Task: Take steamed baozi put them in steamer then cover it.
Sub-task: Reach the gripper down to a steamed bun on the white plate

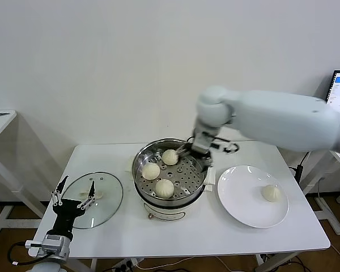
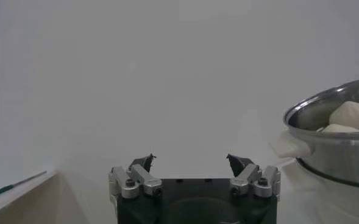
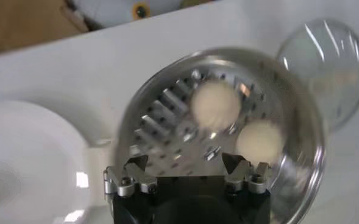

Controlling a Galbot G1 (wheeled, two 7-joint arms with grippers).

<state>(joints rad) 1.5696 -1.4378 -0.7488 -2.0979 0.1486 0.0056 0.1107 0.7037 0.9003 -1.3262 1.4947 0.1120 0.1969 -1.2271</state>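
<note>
Loading stage: three of four baozi in steamer (image 1: 171,180), lid not yet fitted.
Right gripper (image 1: 188,150) over steamer's far rim, jaws spread, holding nothing, beside farthest baozi (image 1: 170,157). Other two on perforated tray: (image 1: 151,170) and (image 1: 164,187). Fourth baozi (image 1: 270,193) on white plate (image 1: 238,198), to be transferred. One glass cover (image 1: 105,195) flat on table (image 1: 215,241). Left gripper (image 1: 73,195) released, idle above cover's near edge.

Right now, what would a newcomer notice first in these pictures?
The shiny steamer at the table's middle holds three buns, and the right gripper hangs open over its far rim. One bun waits on the white plate to its right; the glass lid lies to its left.
</note>
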